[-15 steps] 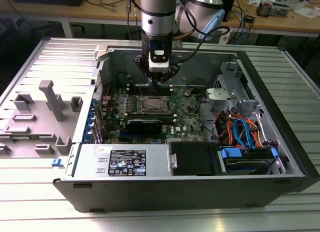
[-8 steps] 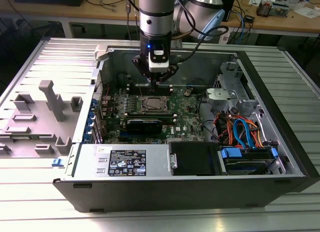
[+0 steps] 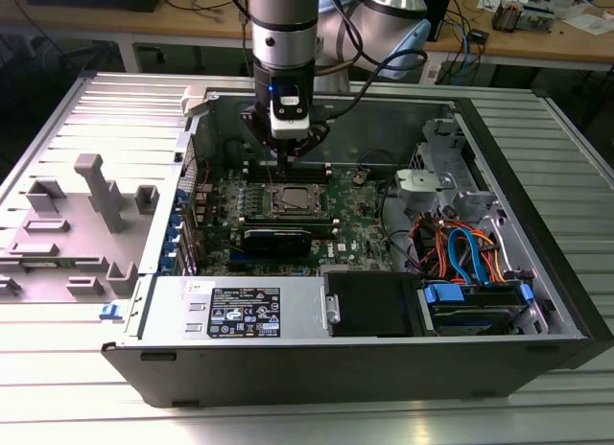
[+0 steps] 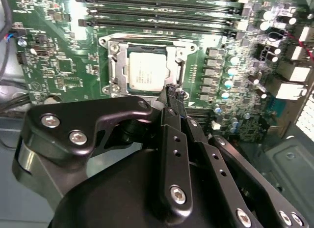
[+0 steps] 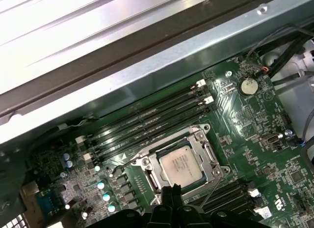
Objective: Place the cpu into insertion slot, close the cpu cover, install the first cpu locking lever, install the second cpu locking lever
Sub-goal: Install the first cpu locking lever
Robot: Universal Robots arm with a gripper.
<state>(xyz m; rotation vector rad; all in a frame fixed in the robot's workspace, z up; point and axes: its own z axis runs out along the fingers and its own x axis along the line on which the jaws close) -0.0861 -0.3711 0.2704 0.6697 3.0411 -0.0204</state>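
In the exterior view, a black printed label (image 3: 245, 311), too small to read, is sitting at seven o'clock of the cpu (image 3: 291, 201), which is lying in the insertion slot (image 4: 172, 73) under the lowered cpu cover (image 4: 116, 66), while the gripper (image 3: 288, 155), fingers seemingly pressing together on nothing, is hovering at its twelve o'clock.

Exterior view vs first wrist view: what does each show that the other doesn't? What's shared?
Exterior view: the whole open computer case, power-supply box, blue and orange cables, grey fixture beside the case. First wrist view: fine board detail, a coin battery and round capacitors. Both: the chip seated under its metal frame, memory slots, pincer by the chip.
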